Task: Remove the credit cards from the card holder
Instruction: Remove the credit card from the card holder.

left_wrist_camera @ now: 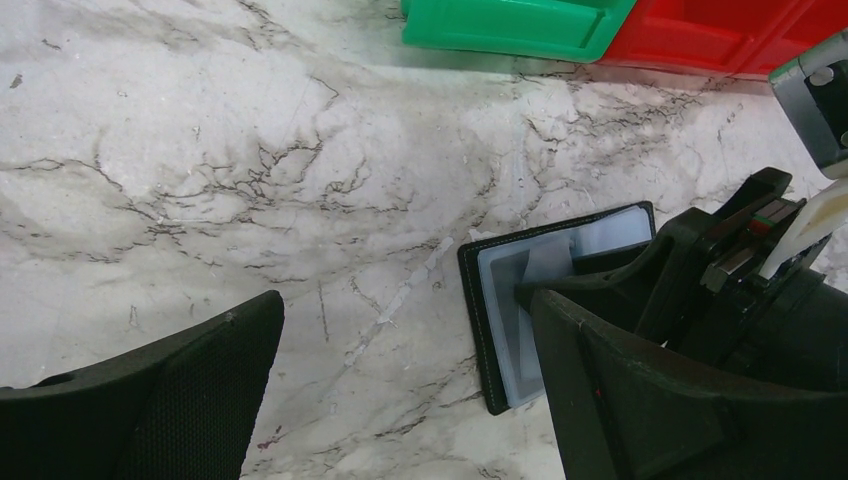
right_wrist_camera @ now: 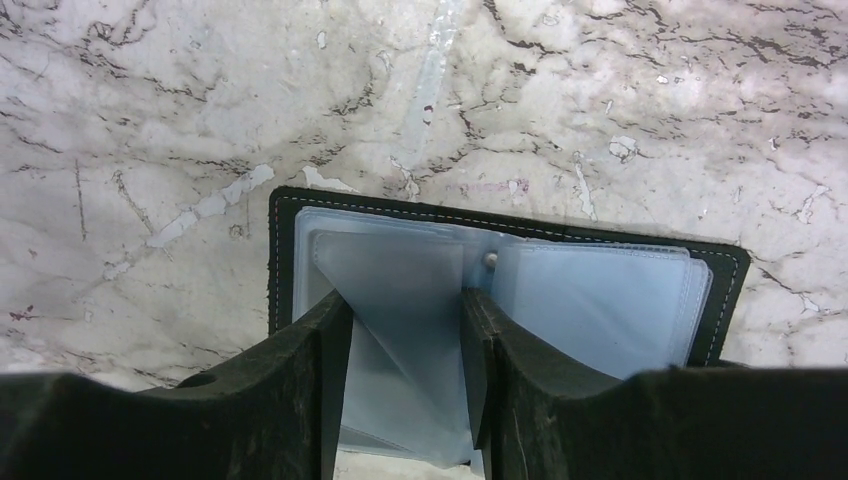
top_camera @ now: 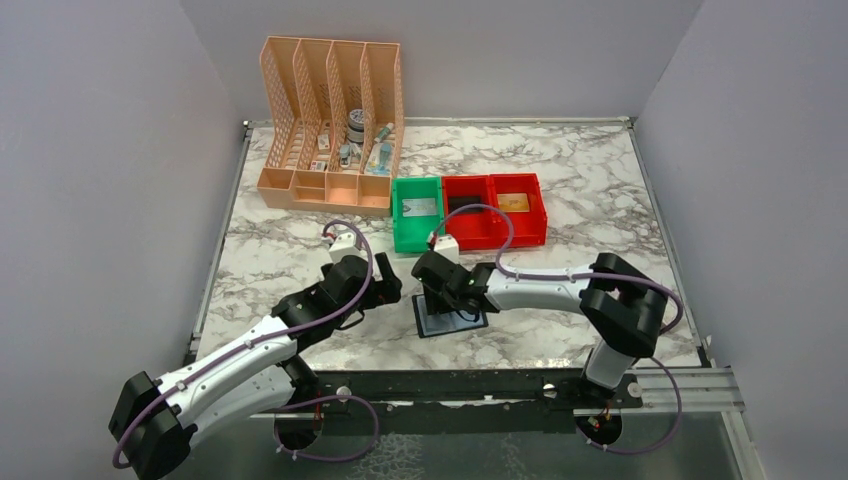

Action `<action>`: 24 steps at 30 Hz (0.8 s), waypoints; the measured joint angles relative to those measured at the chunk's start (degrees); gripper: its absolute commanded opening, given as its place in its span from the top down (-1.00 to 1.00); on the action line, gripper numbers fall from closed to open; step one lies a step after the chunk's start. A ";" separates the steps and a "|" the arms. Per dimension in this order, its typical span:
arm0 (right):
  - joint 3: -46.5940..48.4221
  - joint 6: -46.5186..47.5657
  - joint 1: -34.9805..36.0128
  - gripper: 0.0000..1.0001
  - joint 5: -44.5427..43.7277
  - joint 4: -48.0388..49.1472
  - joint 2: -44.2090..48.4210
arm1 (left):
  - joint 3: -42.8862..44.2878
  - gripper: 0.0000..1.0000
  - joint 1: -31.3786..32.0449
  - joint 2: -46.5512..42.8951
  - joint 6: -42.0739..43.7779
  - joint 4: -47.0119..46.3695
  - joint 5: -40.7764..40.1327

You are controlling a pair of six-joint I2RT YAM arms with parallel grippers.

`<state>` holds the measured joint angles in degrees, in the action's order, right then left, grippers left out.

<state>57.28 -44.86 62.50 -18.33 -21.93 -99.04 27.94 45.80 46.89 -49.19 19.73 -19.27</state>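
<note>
The card holder [top_camera: 450, 318] lies open on the marble table, a black bifold with grey-blue clear sleeves. My right gripper [top_camera: 443, 283] is low over it. In the right wrist view its open jaws [right_wrist_camera: 405, 335] straddle a raised sleeve leaf of the card holder [right_wrist_camera: 600, 290]. No card shows in the sleeves. My left gripper [top_camera: 388, 287] is wide open and empty just left of the holder. In the left wrist view [left_wrist_camera: 405, 340] the card holder's [left_wrist_camera: 495, 300] left half shows beside the right finger [left_wrist_camera: 620, 390]. A tan card [top_camera: 513, 201] lies in the right red bin and a whitish card [top_camera: 420, 207] in the green bin.
A green bin [top_camera: 404, 228] and two red bins [top_camera: 500, 228] stand in a row behind the holder. A peach lattice file organizer [top_camera: 330, 120] with small items stands at the back left. Grey walls enclose the table on three sides.
</note>
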 measured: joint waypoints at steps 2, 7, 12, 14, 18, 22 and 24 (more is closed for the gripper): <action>-1.11 -0.02 -0.57 0.20 1.03 1.36 0.61 | 0.00 -0.94 0.00 0.02 0.04 -0.15 0.57; -6.88 0.13 -5.07 0.21 9.01 8.35 4.26 | -0.09 -0.94 0.00 0.70 1.16 -3.04 3.96; -13.03 -0.83 -10.69 0.21 20.48 17.03 6.86 | -2.05 -0.89 -0.04 4.20 3.30 -11.23 12.55; -14.53 -1.55 -12.37 0.21 23.85 19.65 7.04 | -2.73 -0.85 -0.07 6.40 3.74 -14.27 15.78; -15.98 -2.49 -13.64 0.21 27.30 22.67 7.02 | -3.50 -0.78 -0.07 11.74 4.13 -20.81 23.47; -17.75 -3.93 -14.62 0.20 29.24 26.05 7.04 | -3.87 -0.70 -0.07 16.63 4.35 -27.36 30.47; -18.88 -4.90 -15.17 0.21 30.10 27.98 7.19 | -3.87 -0.66 -0.07 19.30 4.46 -30.12 33.42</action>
<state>38.39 -49.76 47.33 11.77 6.04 -91.85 24.08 45.74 66.19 -44.73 -10.39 14.15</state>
